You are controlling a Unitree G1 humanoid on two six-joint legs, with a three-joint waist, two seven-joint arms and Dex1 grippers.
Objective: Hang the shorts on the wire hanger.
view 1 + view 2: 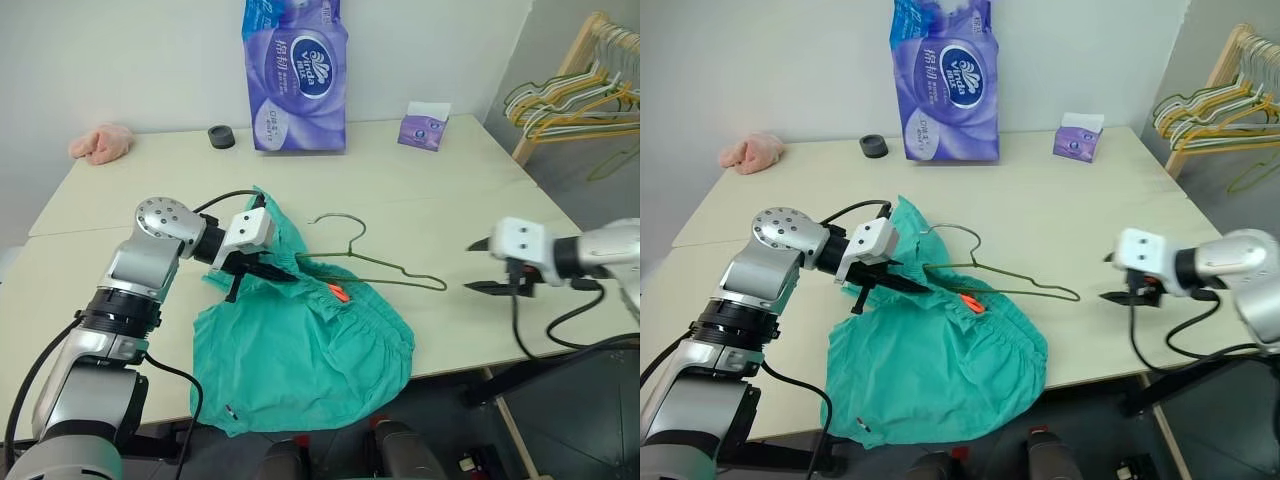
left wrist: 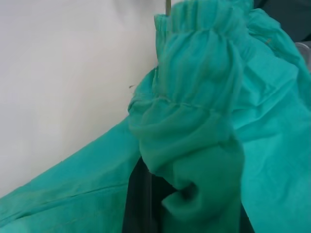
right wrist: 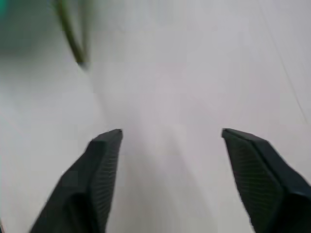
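Observation:
The teal-green shorts [image 1: 300, 350] lie crumpled at the table's front edge, with an orange tag [image 1: 338, 293] showing at the waistband. My left gripper [image 1: 275, 272] is shut on the gathered waistband [image 2: 204, 97] at the shorts' upper left. The olive wire hanger [image 1: 375, 265] is held tilted above the table. Its hook points away from me and its left end goes into the waist opening beside my left gripper. My right gripper [image 1: 470, 267] hovers open to the right of the hanger's free tip, holding nothing. In the right wrist view its fingers [image 3: 104, 160] stand wide apart over bare table, with the hanger's tip [image 3: 70, 34] ahead.
A purple tissue-roll pack [image 1: 297, 75], a small tissue box [image 1: 425, 128] and a black round object [image 1: 221, 136] stand along the back. A pink cloth lump [image 1: 101, 143] lies at the back left. A wooden rack of hangers [image 1: 580, 95] stands off the table's right.

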